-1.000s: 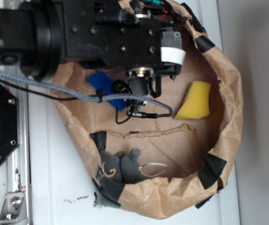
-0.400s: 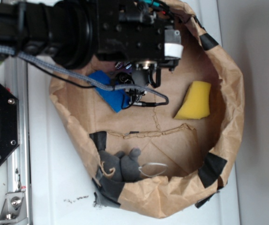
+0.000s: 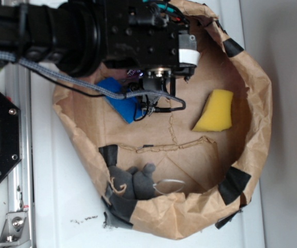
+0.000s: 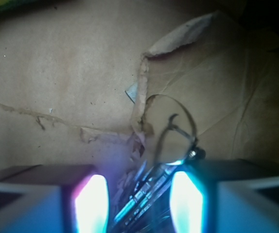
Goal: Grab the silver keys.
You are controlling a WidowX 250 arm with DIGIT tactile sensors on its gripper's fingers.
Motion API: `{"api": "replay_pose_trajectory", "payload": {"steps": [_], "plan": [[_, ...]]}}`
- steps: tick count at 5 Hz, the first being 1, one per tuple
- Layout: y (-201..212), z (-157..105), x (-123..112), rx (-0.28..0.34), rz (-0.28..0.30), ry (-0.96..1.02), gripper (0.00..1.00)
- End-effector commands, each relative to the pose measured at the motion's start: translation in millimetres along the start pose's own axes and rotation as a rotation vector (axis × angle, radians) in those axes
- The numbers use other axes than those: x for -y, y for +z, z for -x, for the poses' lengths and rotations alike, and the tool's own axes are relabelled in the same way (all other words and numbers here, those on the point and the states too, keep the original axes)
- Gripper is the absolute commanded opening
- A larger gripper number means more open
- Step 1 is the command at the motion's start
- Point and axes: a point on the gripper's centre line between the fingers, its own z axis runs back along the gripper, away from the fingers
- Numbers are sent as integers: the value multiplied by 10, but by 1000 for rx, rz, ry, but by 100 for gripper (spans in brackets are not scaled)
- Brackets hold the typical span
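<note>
The silver keys (image 4: 147,191) show in the wrist view as a bunch of shiny blades fanned from thin wire rings (image 4: 173,128). They sit between my gripper's (image 4: 138,194) two glowing pads and touch the right pad (image 4: 185,199). The pads stand close on either side of the bunch, just above the brown paper floor. In the exterior view my gripper (image 3: 161,85) is down inside the paper bag, next to the blue block (image 3: 118,98). There the arm partly hides the keys.
The crumpled brown paper bag (image 3: 260,103) walls in the work area. A yellow sponge (image 3: 216,111) lies at the right. A grey plush toy (image 3: 135,183) and a lone wire loop (image 3: 170,185) lie near the front. A torn paper seam (image 4: 142,87) crosses the floor.
The arm has moved slightly down into the bag. More of the blue block shows now.
</note>
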Motion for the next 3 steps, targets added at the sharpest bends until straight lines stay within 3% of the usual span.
{"api": "replay_pose_trajectory", "payload": {"steps": [1,3], "plan": [[86,-102,-139,39,-33,40,0],[129,-111,-132,36,-37,38,0]]}}
